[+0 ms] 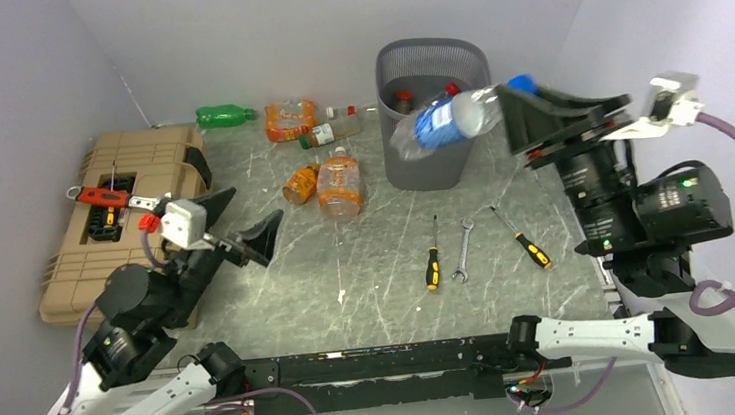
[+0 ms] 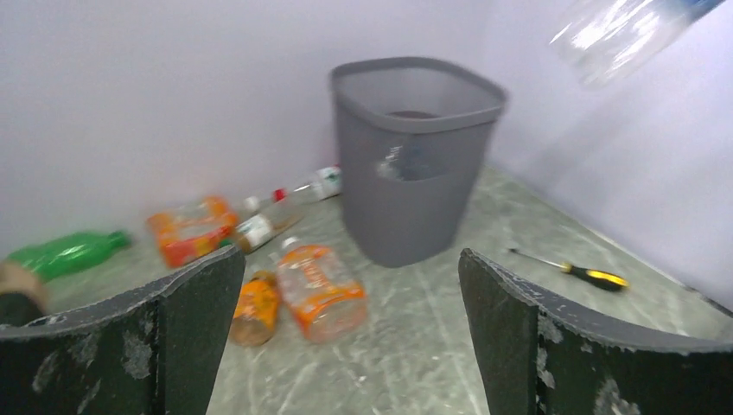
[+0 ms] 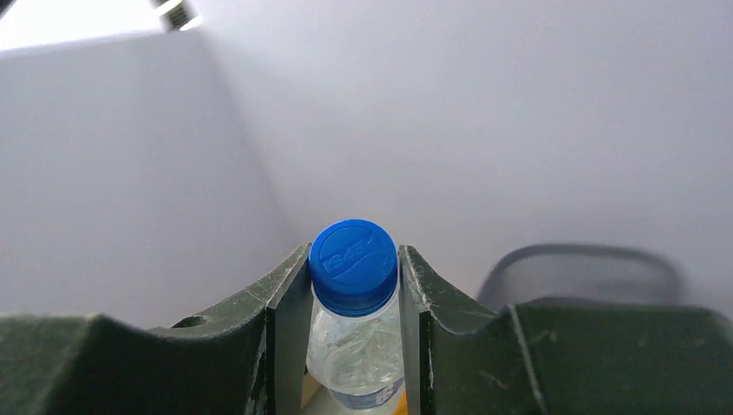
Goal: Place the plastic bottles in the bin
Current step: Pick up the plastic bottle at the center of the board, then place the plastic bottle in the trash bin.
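Observation:
My right gripper (image 1: 518,106) is shut on the neck of a clear plastic bottle (image 1: 446,120) with a blue label and blue cap (image 3: 353,262), holding it tilted in the air over the right side of the dark grey mesh bin (image 1: 430,167). Two bottles show inside the bin. My left gripper (image 1: 241,222) stands open and empty above the table, left of a big orange bottle (image 1: 339,183) and a small orange one (image 1: 301,183). A green bottle (image 1: 225,115), an orange-labelled one (image 1: 291,121) and a brown one (image 1: 329,133) lie by the back wall.
A tan toolbox (image 1: 124,219) with a red tool (image 1: 101,196) on it sits at the left. Two black-and-yellow screwdrivers (image 1: 433,257) (image 1: 525,242) and a wrench (image 1: 463,251) lie in front of the bin. Walls close in the back and both sides.

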You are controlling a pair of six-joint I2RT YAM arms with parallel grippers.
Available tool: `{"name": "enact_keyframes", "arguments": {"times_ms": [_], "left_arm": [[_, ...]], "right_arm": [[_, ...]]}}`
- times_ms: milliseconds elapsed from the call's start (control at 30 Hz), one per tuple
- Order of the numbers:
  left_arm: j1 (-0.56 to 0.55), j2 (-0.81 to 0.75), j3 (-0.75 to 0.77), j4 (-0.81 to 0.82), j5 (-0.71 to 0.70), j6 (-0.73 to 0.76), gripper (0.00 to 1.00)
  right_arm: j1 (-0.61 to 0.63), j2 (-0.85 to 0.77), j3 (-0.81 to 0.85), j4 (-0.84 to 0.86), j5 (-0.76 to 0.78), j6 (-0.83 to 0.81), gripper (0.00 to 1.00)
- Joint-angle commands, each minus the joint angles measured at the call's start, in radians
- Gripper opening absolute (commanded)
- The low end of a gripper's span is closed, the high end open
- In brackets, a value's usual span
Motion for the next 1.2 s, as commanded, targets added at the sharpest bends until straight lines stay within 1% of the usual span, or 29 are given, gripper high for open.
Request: {"name": "enact_keyframes", "arguments": {"times_ms": [0, 67, 100, 133, 200, 233, 300, 400, 467, 567, 667, 733, 867, 1167], "left_arm": [[-0.001, 0.083, -0.068, 0.105, -0.322, 0.122, 0.99], [-0.001, 0.101, -0.125, 0.151, -0.335, 0.163, 0.99], [-0.001, 0.109, -0.151, 0.186, -0.346, 0.178, 0.99], [-0.001, 0.112, -0.178, 0.210, -0.358, 0.194, 0.99], [0.001, 0.110, -0.225, 0.241, -0.374, 0.211, 0.99], [0.009, 0.105, -0.244, 0.261, -0.365, 0.214, 0.99], [0.032, 0.090, -0.263, 0.258, -0.328, 0.207, 0.99], [0.078, 0.056, -0.272, 0.200, -0.298, 0.144, 0.99], [0.097, 0.035, -0.269, 0.171, -0.291, 0.111, 0.99], [0.099, 0.025, -0.275, 0.170, -0.295, 0.117, 0.99], [0.099, 0.052, -0.260, 0.152, -0.277, 0.109, 0.99], [0.099, 0.083, -0.241, 0.120, -0.270, 0.104, 0.99], [0.099, 0.115, -0.221, 0.082, -0.293, 0.104, 0.99], [0.099, 0.120, -0.210, 0.052, -0.263, 0.093, 0.99]], "right_arm": [[0.000, 0.121, 0.019, 0.371, 0.296, -0.477, 0.00], [-0.029, 0.189, 0.026, 0.515, 0.331, -0.596, 0.00], [-0.081, 0.224, 0.050, 0.503, 0.321, -0.588, 0.00], [-0.137, 0.261, 0.090, 0.440, 0.298, -0.533, 0.00], [-0.293, 0.318, 0.171, 0.268, 0.222, -0.314, 0.00], [-0.379, 0.352, 0.203, 0.197, 0.169, -0.209, 0.00], [-0.500, 0.417, 0.261, 0.110, 0.097, -0.071, 0.00], [-0.612, 0.528, 0.344, 0.026, 0.064, 0.031, 0.00], [-0.677, 0.573, 0.349, 0.014, 0.033, 0.085, 0.00], [-0.771, 0.637, 0.370, -0.066, -0.035, 0.168, 0.00], [-0.824, 0.693, 0.354, -0.140, -0.057, 0.220, 0.00], [-0.852, 0.706, 0.307, -0.171, -0.064, 0.274, 0.00], [-0.886, 0.682, 0.161, -0.135, -0.099, 0.335, 0.00], [-0.889, 0.758, 0.131, -0.206, -0.186, 0.346, 0.00]]}}
